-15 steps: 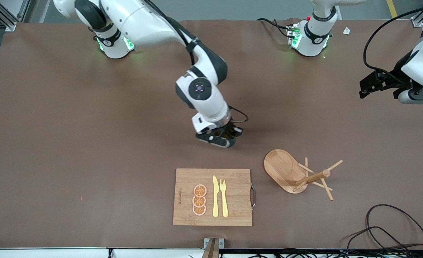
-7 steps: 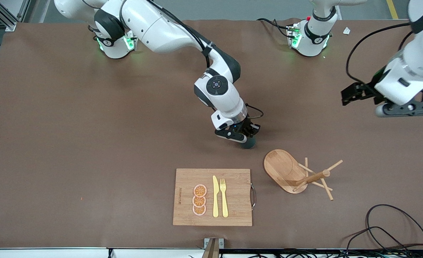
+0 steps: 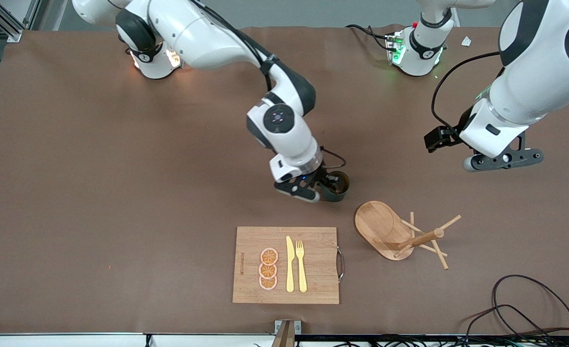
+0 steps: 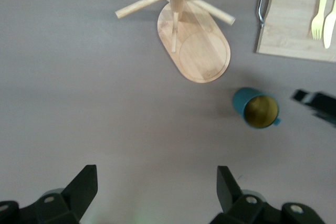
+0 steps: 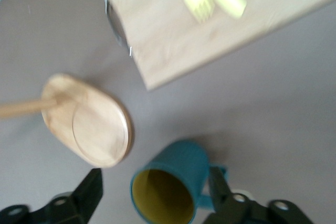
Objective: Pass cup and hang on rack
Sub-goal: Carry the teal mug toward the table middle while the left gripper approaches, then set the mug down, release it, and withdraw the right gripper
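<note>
The small dark teal cylindrical cup (image 3: 337,187) stands upright, mouth up, just beyond the right gripper's (image 3: 327,189) spread fingers; the left gripper (image 4: 156,192) hangs wide open.

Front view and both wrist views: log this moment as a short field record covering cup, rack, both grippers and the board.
cup: teal mug upright on the table, yellowish inside, just beyond the open fingers of the right gripper
cup grip: released, fingers apart and clear of the cup
rack: wooden mug tree upright on its oval base, nearer the front camera than the cup, no cup on it
left gripper: open, empty, in the air over bare table toward the left arm's end
cutting board: holds orange slices, yellow knife and fork
</note>
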You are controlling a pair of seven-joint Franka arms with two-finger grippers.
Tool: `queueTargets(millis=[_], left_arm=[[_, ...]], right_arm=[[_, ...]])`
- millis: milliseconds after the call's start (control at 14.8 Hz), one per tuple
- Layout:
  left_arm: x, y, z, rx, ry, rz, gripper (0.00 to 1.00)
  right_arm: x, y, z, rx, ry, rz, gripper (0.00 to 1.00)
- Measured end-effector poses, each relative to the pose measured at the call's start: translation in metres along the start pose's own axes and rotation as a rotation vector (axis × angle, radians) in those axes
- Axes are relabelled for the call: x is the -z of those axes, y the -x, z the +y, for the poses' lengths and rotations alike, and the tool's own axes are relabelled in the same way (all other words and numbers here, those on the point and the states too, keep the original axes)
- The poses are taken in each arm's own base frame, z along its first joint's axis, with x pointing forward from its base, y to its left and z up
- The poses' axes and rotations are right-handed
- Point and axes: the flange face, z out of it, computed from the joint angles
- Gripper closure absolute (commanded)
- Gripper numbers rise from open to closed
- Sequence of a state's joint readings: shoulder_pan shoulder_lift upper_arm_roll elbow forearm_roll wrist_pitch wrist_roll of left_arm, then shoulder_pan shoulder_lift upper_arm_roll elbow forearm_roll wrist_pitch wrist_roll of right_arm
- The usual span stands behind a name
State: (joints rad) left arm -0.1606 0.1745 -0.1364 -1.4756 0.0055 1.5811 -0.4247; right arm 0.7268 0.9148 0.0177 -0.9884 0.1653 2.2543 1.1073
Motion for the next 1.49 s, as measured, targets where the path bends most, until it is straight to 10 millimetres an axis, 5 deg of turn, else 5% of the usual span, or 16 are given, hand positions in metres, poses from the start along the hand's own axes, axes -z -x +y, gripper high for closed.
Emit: queueTargets(millis=[270,405,810,1148,1485], left_arm=[[-0.025,0.005,0.061,0.122,0.014,0.029,0.0],[-0.046,0.009,0.1,0.187,-0.008,0.073,0.0],[-0.169,0.047,0.238,0.392,-0.11,0.24,0.0],[-0.281,0.089,0.309,0.514,-0.191,0.39,0.0],[-0.364,0.11,0.33,0.638,-0.242,0.503,0.01]], right_arm=[[0.08,-0.142,0.074,0.085,0.13,-0.015,0.0],[0.129,-0.195,0.112,0.16,0.176,-0.006,0.0],[0.249,-0.3,0.235,0.268,0.3,0.055,0.0],[0.338,-0.333,0.339,0.392,0.323,0.047,0.0],[0.384,-0.286,0.366,0.405,0.326,0.017,0.0]])
